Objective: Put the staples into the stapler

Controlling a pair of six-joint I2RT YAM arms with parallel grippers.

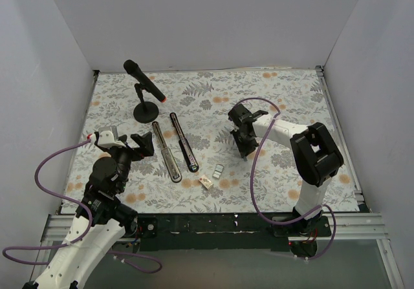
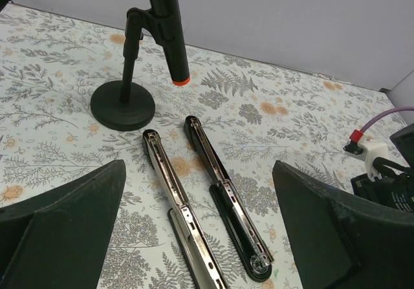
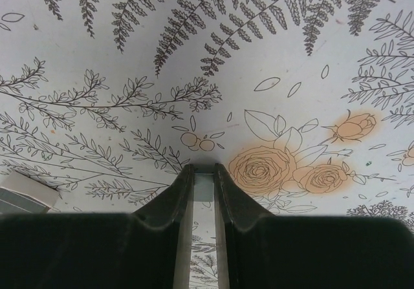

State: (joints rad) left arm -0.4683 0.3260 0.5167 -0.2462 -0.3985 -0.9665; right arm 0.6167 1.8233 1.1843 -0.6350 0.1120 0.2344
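Two opened-out staplers lie side by side: a silvery one and a black one. My left gripper hovers wide open just left of them, holding nothing. Right of the staplers, my right gripper is low over the mat. Its fingertips are pinched on a small grey staple block. The whitish staple box and a small grey piece lie between the staplers and the right gripper.
A black microphone on a round stand stands just behind the staplers. The floral mat is closed in by white walls at the back and both sides.
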